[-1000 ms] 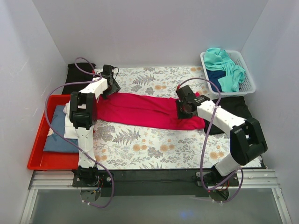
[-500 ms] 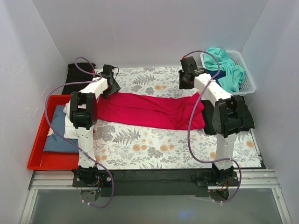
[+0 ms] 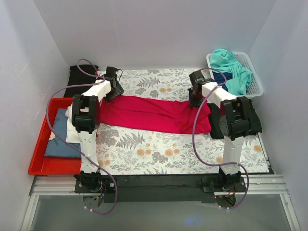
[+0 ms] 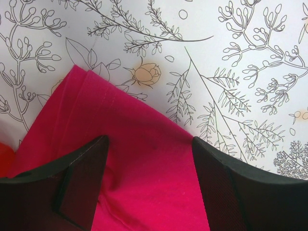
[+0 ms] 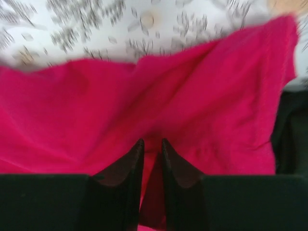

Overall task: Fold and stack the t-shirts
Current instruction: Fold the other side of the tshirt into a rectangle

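Note:
A crimson-red t-shirt [image 3: 149, 113] lies in a long band across the flowered cover. My left gripper [image 3: 114, 90] hangs over its far left corner. In the left wrist view the left gripper [image 4: 149, 139] is open, with the red t-shirt [image 4: 139, 173] flat below the jaws and untouched. My right gripper [image 3: 195, 98] is at the shirt's far right edge. In the right wrist view the right gripper [image 5: 151, 140] has its jaws nearly together on a raised fold of the red t-shirt [image 5: 72, 110].
A white basket [image 3: 256, 77] at the back right holds teal [image 3: 231, 62] and navy [image 3: 222, 77] t-shirts. A red tray [image 3: 53, 171] on the left holds a folded blue shirt [image 3: 60, 137]. Black t-shirts lie at the back left [image 3: 79, 77] and under the right arm [image 3: 243, 107].
My right gripper rose from the shirt's right part, swung to the far side, then came back down to its far right edge. The left arm stayed still.

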Motion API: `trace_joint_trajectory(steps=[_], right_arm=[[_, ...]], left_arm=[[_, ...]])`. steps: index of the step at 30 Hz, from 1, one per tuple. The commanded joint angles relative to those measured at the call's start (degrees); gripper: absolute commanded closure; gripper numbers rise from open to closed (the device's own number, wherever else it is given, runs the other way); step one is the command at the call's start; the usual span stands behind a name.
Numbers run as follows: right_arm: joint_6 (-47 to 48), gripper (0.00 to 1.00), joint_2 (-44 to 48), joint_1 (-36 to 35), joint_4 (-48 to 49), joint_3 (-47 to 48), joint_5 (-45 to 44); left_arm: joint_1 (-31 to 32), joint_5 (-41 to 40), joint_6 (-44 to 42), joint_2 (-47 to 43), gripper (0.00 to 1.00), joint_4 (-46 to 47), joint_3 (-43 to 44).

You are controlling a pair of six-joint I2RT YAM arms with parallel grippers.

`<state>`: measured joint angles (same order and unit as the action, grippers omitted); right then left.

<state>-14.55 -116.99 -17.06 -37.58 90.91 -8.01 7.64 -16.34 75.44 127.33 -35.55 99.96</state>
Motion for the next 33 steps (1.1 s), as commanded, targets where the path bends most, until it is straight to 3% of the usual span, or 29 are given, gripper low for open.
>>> trace_joint_trajectory(steps=[1, 9, 20, 33], right_arm=[[-0.22, 0.75, 6.58, -0.17, -1.09, -5.54, 1.51], [-1.89, 0.79, 20.72, -0.17, -2.76, -18.04, 0.72], [-2.5, 0.8, 28.92, -0.17, -6.89, -27.98, 0.28], [-1.28, 0.79, 22.97, -0.26, -5.4, -13.13, 1.07]], left_arm=[[-0.08, -0.36, -0.29, -0.15, 0.32, -0.13, -0.74], [-0.08, -0.1, 0.15, 0.38, 0.32, 0.39, -0.73], [-0.08, 0.08, 0.24, 0.82, 0.32, 0.66, -0.73], [-0.08, -0.19, -0.2, 0.2, 0.32, 0.48, -0.65]])
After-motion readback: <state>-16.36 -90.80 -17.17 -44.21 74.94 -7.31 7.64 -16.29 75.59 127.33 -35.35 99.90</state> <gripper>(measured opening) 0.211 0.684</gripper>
